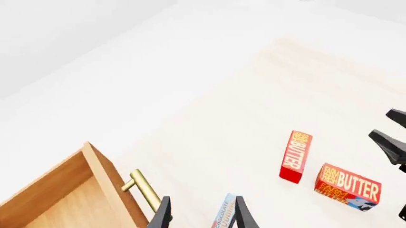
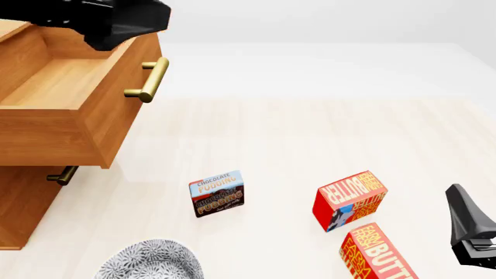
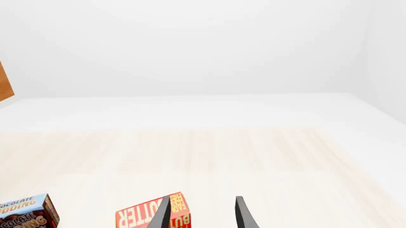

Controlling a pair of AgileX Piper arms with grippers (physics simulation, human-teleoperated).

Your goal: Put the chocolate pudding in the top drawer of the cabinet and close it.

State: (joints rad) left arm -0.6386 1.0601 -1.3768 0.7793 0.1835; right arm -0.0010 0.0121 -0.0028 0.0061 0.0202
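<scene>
The chocolate pudding (image 2: 217,193) stands on the table in front of the cabinet (image 2: 23,203), its blue and brown face towards the camera. The top drawer (image 2: 85,125) is pulled out, showing its light wood inside and its brass handle (image 2: 151,81). My left gripper (image 1: 203,219) is open, high above the drawer's front corner, and holds nothing. In the left wrist view the pudding (image 1: 223,214) shows edge-on far below. My right gripper (image 3: 201,214) is open and empty near the table's right side, beside the butter boxes; the pudding (image 3: 24,213) lies well off to its left.
Two red butter boxes (image 2: 350,199) (image 2: 380,256) lie right of the pudding. A patterned bowl (image 2: 151,263) sits at the front edge. The lower drawer, with its own handle (image 2: 62,174), is shut. The left arm (image 2: 108,20) hangs over the open drawer.
</scene>
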